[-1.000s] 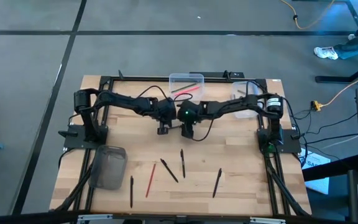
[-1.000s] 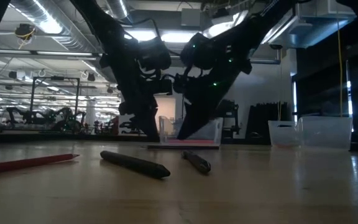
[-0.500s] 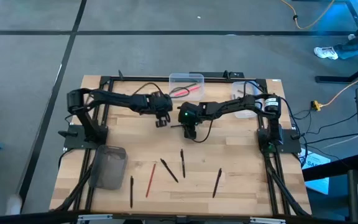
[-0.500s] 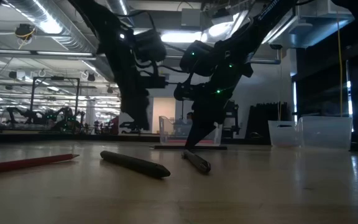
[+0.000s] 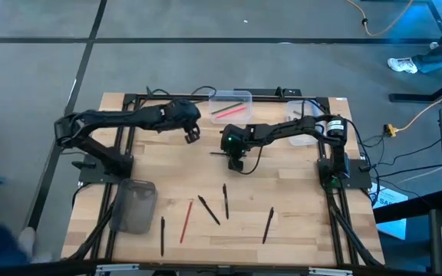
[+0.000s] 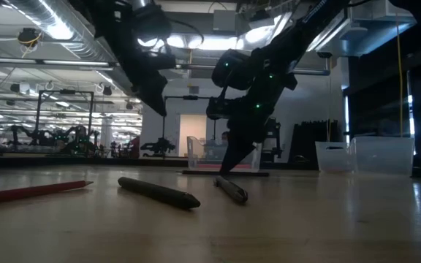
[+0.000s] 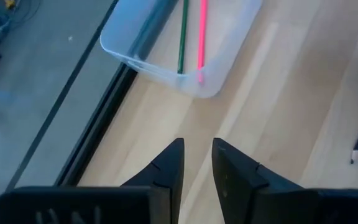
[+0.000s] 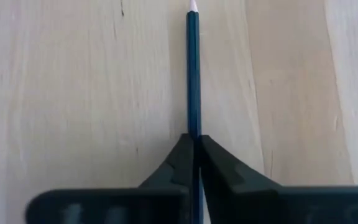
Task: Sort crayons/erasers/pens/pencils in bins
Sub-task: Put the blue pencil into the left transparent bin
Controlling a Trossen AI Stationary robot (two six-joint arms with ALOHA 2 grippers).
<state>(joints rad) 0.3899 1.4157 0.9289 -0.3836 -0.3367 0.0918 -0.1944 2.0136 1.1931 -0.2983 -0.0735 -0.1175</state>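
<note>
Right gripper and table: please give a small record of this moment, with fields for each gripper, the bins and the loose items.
right gripper: shut on thin dark blue pencil, low at the wooden table centre
left gripper: slightly open, empty, near clear plastic bin
clear plastic bin contents: green pencil, pink pencil
smoky grey bin: front left
second clear bin: back right
loose items: dark pens, red pencil, at front

A smooth grey concrete floor [image 5: 206,65] crossed by dark seams surrounds the pale wooden counter [image 5: 290,192], while beyond it a large dim hall stretches back under long white ceiling strip lights [image 6: 50,22], with dark shelving [image 6: 57,109] and a lit pale doorway [image 6: 196,131].
</note>
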